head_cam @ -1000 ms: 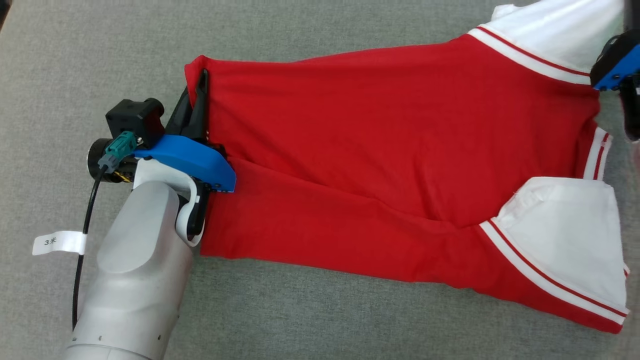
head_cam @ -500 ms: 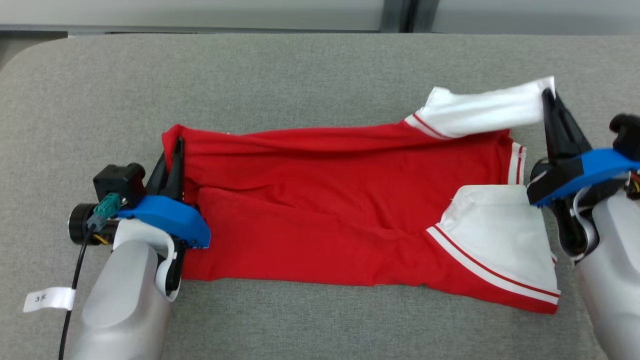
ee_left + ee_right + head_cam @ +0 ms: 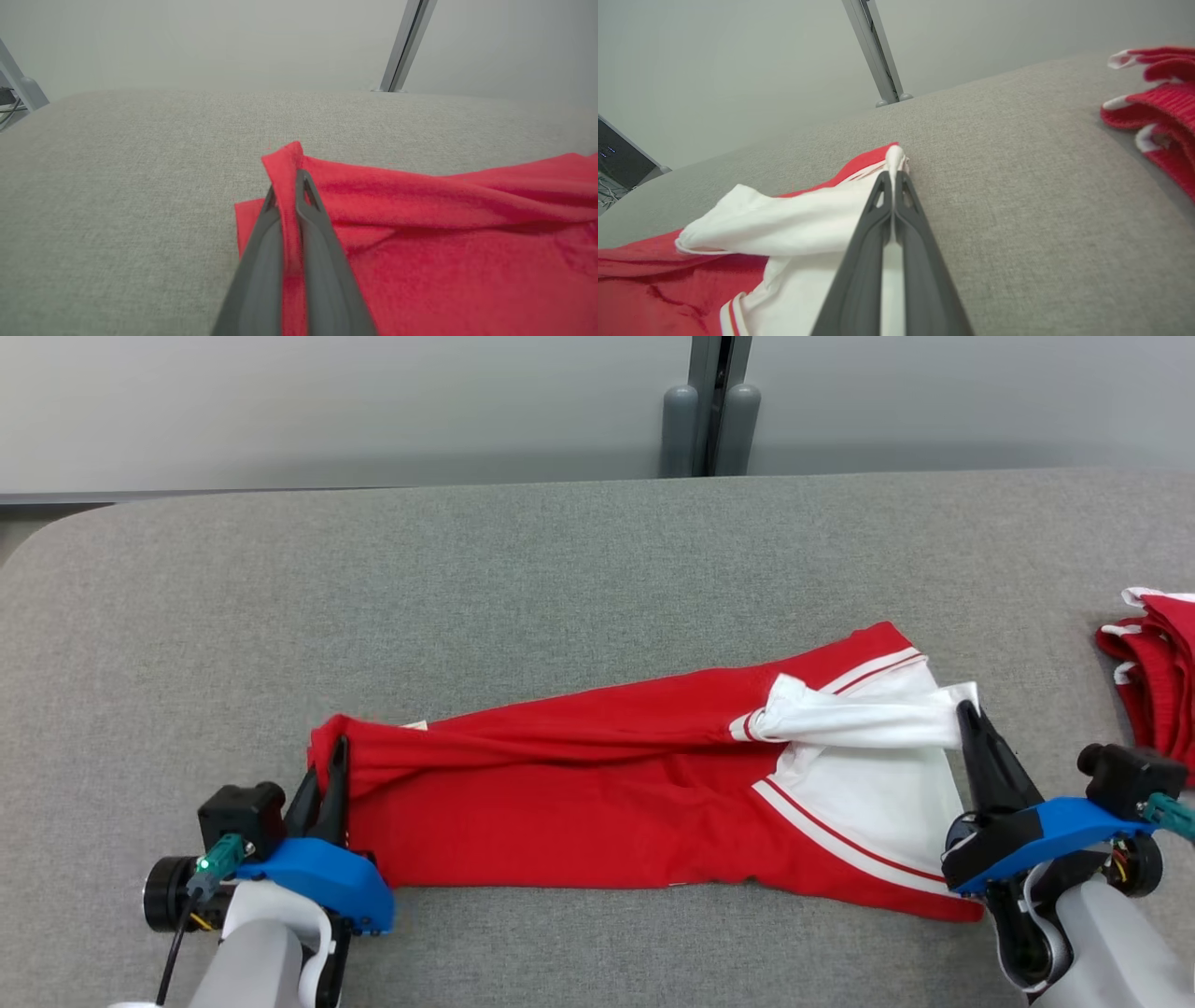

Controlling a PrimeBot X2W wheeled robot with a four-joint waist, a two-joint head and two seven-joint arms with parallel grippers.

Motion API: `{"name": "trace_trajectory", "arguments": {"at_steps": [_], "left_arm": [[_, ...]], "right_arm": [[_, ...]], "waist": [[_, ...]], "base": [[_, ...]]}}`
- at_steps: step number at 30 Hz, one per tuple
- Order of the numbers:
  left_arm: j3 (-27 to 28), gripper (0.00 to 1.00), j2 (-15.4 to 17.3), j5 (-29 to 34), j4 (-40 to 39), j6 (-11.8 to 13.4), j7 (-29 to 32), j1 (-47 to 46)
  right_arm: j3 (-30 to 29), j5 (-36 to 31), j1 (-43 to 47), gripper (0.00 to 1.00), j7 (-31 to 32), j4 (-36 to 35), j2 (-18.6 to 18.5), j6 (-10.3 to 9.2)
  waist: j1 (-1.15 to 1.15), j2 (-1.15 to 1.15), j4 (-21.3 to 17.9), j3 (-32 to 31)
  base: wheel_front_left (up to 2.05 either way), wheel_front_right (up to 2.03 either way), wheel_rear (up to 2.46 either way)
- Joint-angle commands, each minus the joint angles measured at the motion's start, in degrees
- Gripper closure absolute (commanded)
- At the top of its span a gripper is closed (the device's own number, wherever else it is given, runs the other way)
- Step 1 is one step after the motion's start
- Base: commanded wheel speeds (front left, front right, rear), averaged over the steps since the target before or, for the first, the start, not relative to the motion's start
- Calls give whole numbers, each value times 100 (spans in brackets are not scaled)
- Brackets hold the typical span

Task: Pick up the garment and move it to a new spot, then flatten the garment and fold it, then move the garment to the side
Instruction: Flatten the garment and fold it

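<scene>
We have drawn the far edge of the red knit garment with white sleeves (image 3: pixel 579 803) back over its near half, so the lengthwise fold looks nearly laid. It lies on the grey fabric tabletop (image 3: pixel 467 597) between our left hand (image 3: pixel 334 756), clamped on a red corner, and our right hand (image 3: pixel 969 714), clamped on a white sleeve. The wrist views show each pinch up close, while the head view shows the whole fold.

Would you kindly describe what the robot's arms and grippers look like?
The left gripper and right gripper each have two long tapering dark grey fingers on a blue mount, a black camera with a teal connector, and a pale silver-grey forearm.
</scene>
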Motion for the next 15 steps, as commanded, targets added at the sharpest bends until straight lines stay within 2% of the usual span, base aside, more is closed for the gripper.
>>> {"name": "trace_trajectory", "arguments": {"at_steps": [1,2,3,4,5,6,11,12,15], "left_arm": [[60,100,-5,32,-4,-33,-23,148],[82,100,-21,35,14,-34,-23,213],[110,93,-27,40,11,-33,-23,277],[140,69,-40,58,5,-22,-23,339],[169,39,-56,75,5,-12,-23,407],[224,0,-75,76,2,28,-23,472],[486,0,-122,296,-287,342,-23,737],[584,0,-164,392,-513,448,-22,889],[631,0,-208,568,-839,510,-19,1140]], "right_arm": [[-18,-41,156,100,-24,10,69,0],[-14,-49,204,100,-25,42,99,0],[-18,-57,243,100,-25,72,129,0],[-22,-91,276,82,-25,118,146,-1],[-27,-114,311,34,-25,162,168,0],[-49,-135,337,0,-25,210,193,0],[-291,-800,457,0,-25,-4,216,0],[-478,-1277,584,0,-22,-207,304,0],[-746,-2030,793,0,-20,-525,532,0]], "waist": [[1,0,-5,-49],[1,0,0,-75],[1,0,5,-104],[1,0,12,-130],[1,0,22,-158],[1,0,31,-189],[1,0,55,-351],[1,0,56,-418],[1,0,50,-539]], "base": [[0,0,0],[0,0,0],[0,0,0],[0,0,0],[0,0,0],[0,0,0],[0,0,0],[0,0,0],[0,0,0]]}}
